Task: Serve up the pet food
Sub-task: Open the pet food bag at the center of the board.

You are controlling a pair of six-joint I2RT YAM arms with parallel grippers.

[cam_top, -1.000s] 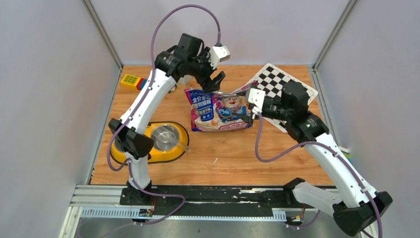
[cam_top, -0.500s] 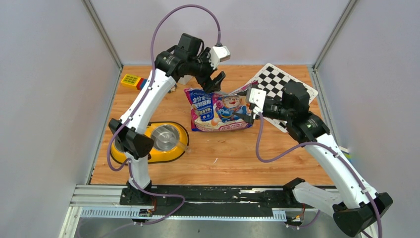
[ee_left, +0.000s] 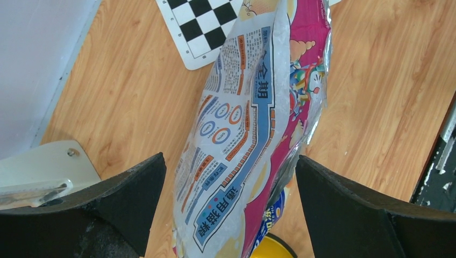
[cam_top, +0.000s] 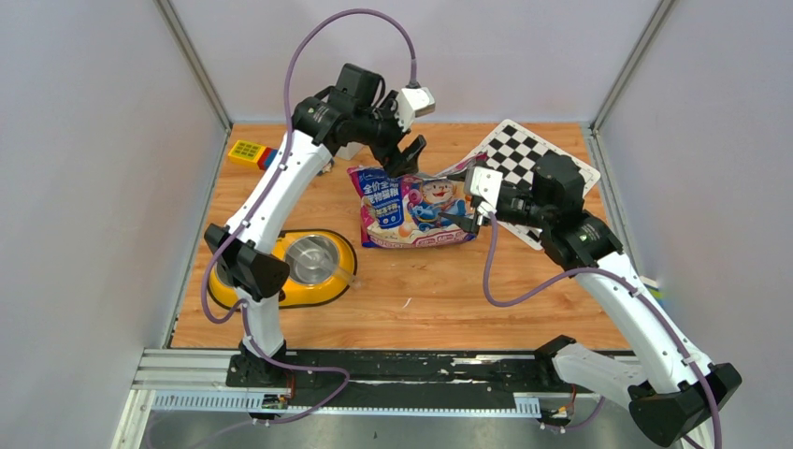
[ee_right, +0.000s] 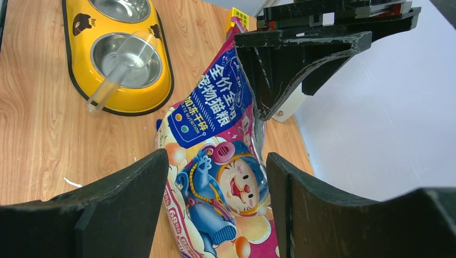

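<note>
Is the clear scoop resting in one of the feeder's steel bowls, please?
Yes, the clear scoop sits with its cup inside one steel bowl of the yellow feeder.

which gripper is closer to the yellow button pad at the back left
Left. The left fingers hang over the cat food bag's top corner, toward the pad; the right fingers are open around the bag's far edge.

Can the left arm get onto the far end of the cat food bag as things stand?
Probably yes. The left gripper hangs open over the bag at its far end, with a finger on either side of it in the wrist view. The right gripper is at the bag's right edge, out of its way.
</note>
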